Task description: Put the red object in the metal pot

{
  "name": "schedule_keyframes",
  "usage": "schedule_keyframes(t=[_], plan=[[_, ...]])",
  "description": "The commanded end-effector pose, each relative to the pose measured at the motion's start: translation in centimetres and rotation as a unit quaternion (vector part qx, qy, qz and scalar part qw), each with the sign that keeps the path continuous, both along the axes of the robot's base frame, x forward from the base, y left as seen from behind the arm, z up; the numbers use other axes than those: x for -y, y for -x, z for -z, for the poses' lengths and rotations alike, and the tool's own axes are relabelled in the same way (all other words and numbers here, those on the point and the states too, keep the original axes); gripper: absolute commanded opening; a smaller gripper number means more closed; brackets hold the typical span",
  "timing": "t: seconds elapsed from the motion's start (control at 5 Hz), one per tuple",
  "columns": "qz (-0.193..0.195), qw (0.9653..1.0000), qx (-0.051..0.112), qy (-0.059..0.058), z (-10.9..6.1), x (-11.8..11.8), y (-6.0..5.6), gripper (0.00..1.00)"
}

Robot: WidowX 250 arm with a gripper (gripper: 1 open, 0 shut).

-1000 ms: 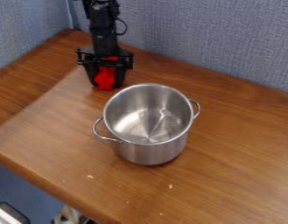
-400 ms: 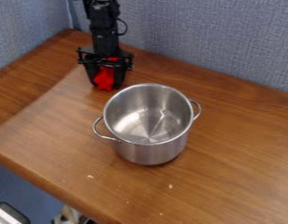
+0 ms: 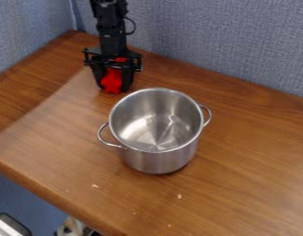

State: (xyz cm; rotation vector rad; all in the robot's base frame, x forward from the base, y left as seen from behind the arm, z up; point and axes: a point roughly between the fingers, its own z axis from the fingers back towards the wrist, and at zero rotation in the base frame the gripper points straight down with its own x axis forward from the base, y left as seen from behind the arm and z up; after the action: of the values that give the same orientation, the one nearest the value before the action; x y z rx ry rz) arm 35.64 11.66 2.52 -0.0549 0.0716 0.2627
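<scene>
The red object (image 3: 110, 80) stands at the back left of the wooden table, just beyond the metal pot (image 3: 157, 129). My black gripper (image 3: 110, 72) comes down from above with its fingers on either side of the red object, closed around it. The object's lower end seems to rest on or just above the table. The shiny pot is upright with two small loop handles and nothing inside. The red object's upper part is hidden between the fingers.
The wooden table (image 3: 43, 111) has a curved front edge at the left and bottom. A blue-grey fabric wall (image 3: 227, 37) stands close behind the arm. Bare wood lies to the pot's left and right.
The gripper and the red object have shifted very slightly up in the picture; the pot has not moved.
</scene>
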Motion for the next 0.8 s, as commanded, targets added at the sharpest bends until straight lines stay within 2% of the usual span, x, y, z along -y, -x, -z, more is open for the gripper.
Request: schedule_keyframes(t=[0.0, 0.4, 0.6], plan=[[0.001, 0.9998, 0.021, -0.005, -2.8, 0.2, 0.1, 0.00], [-0.001, 0.9996, 0.029, -0.005, -4.9, 0.9, 0.5, 0.00], [-0.006, 0.9990, 0.044, -0.005, -7.3, 1.3, 0.9, 0.00]])
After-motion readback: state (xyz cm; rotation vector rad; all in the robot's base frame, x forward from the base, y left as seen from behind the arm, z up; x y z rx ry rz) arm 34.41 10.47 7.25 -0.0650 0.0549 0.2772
